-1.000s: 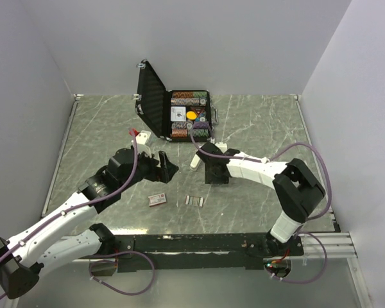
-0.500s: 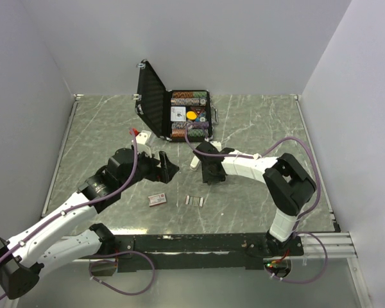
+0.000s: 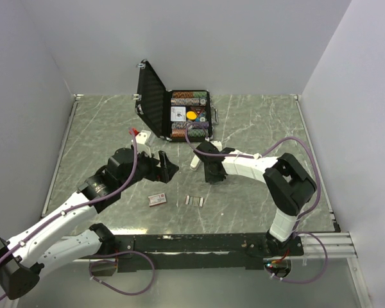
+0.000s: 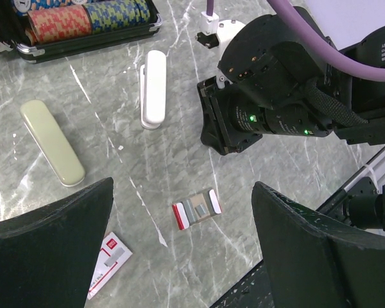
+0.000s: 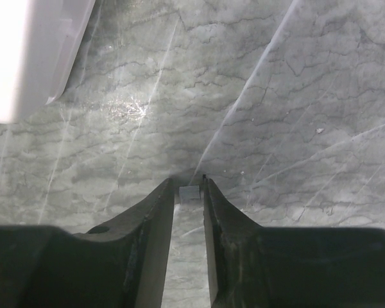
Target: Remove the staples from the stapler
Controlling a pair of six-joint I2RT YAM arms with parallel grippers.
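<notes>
One small piece of the staples (image 5: 190, 192) is sitting on the surface between the closing fingers of the right end effector (image 5: 188, 187), at five o'clock from the white stapler (image 5: 25, 51) — the left end effector (image 4: 183, 192) is hanging released over the surface (image 4: 102, 128).

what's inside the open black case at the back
The case holds rows of coloured poker chips, a white card-like item and a yellow disc. Whatever lies beneath them is covered.
</notes>
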